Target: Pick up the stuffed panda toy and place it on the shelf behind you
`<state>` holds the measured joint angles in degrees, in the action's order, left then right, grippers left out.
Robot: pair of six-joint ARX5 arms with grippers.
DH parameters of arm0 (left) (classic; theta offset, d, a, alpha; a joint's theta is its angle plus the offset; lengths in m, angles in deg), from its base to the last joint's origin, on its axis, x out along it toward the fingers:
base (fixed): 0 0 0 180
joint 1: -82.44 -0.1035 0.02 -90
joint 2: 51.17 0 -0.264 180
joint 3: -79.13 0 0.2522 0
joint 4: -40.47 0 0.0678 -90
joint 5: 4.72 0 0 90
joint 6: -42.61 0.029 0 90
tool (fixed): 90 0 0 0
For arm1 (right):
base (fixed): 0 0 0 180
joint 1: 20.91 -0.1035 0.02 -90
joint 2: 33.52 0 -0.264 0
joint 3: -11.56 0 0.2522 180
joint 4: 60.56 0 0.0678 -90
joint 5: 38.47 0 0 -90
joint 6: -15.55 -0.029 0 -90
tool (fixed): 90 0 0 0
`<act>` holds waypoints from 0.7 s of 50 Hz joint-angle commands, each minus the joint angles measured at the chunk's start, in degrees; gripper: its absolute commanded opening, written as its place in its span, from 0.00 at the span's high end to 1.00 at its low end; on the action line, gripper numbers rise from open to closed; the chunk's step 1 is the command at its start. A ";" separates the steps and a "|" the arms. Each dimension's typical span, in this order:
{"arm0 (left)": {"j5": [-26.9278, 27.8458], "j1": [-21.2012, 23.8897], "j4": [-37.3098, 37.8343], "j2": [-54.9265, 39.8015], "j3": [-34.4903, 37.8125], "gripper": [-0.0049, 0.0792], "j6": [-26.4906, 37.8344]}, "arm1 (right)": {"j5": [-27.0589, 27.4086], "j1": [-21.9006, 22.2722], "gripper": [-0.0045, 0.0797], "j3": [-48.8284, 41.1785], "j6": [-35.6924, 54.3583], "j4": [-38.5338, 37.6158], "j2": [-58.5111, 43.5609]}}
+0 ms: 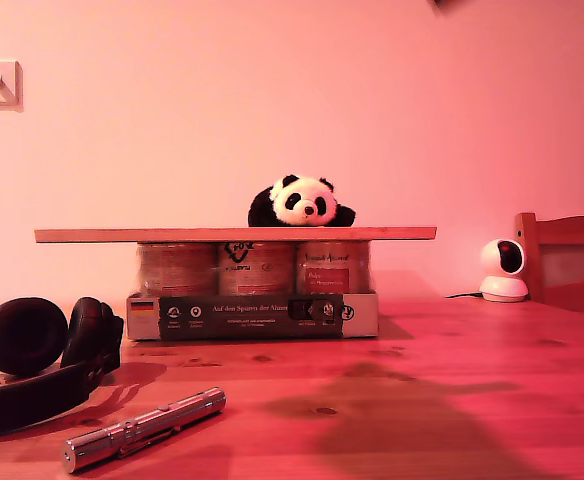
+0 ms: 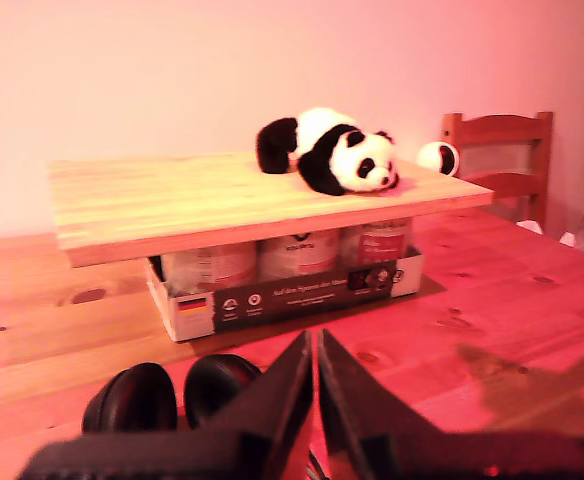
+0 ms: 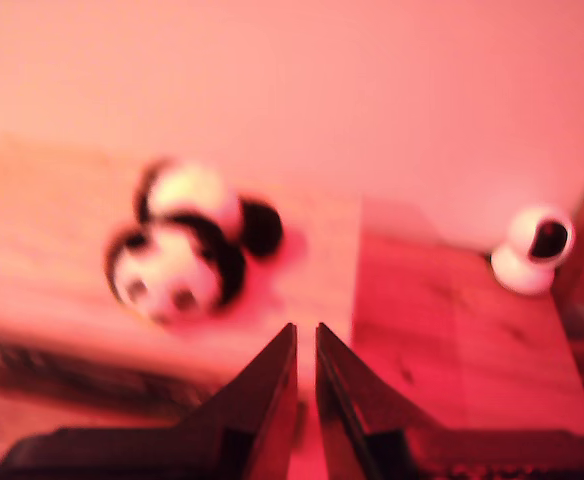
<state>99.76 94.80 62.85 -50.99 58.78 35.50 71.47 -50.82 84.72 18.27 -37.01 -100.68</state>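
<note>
The stuffed panda toy lies belly-down on the shelf, right of the plank's middle in the exterior view, its face toward that camera. The plank rests on jars in a black printed cardboard tray on the wooden table. My first gripper is clenched and empty, above the headphones. My second gripper looks nearly clenched in a blurred view, holding nothing, just short of the panda.
</note>
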 commanded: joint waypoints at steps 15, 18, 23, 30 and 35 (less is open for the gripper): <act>0.07 0.17 -0.46 0.52 -0.50 0.97 0.04 | -10.82 13.29 0.90 -15.41 0.31 -14.71 8.22; 0.04 0.17 -0.44 0.52 -0.50 0.97 0.04 | -12.94 15.43 0.90 -17.79 0.28 -16.92 9.11; 0.04 0.17 0.37 0.52 -0.50 0.97 0.04 | -15.98 18.18 0.90 -21.49 0.26 -19.50 10.71; 0.07 0.17 2.62 0.52 -0.50 0.97 0.04 | -17.99 19.80 0.90 -26.03 0.13 -22.53 14.08; 0.04 0.17 4.24 0.52 -0.50 0.97 0.04 | -18.60 19.80 0.90 -28.26 0.15 -22.58 17.51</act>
<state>99.76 94.80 67.09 -50.99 58.78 35.50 53.33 -31.02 57.40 18.47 -58.35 -85.42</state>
